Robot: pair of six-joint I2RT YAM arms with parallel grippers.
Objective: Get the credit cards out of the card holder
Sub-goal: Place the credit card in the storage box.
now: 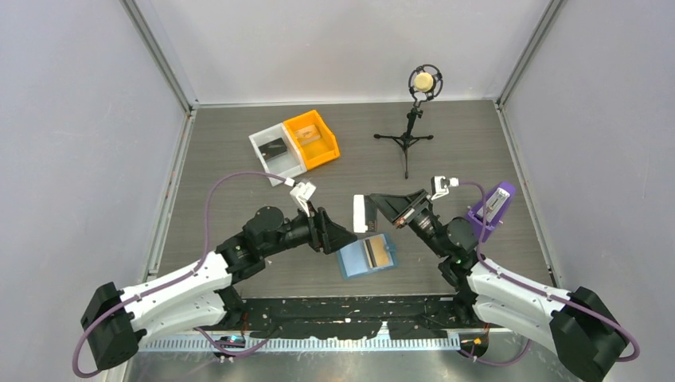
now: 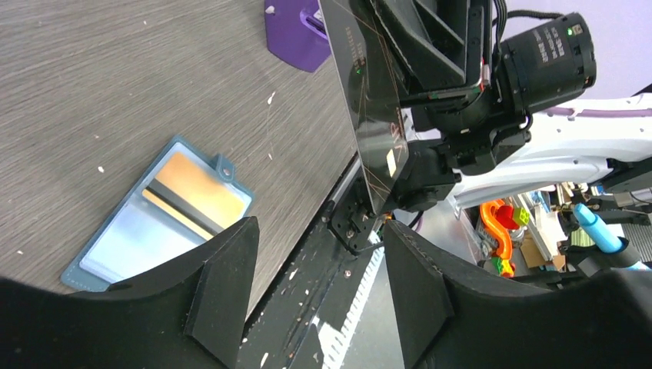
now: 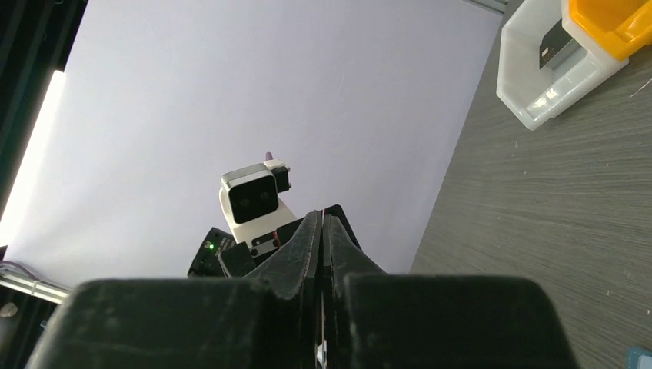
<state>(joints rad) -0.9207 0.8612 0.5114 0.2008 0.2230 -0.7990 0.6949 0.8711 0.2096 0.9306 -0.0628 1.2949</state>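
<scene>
On the table (image 1: 462, 151), near its front edge and about midway across: card holder (image 1: 366, 256), unfolded and flat, with one gold card (image 2: 198, 184) tucked in a pocket. Just beyond it, off the surface, right gripper (image 3: 322, 223) clamped on one dark card (image 2: 373, 115), held nearly flat. Left gripper (image 2: 315, 284) spread apart, gripping nothing. Expect light, stiff, slick plastic; probably best pinched by an exposed edge and slid out along the pocket. Count one holder, two cards seen clearly.
</scene>
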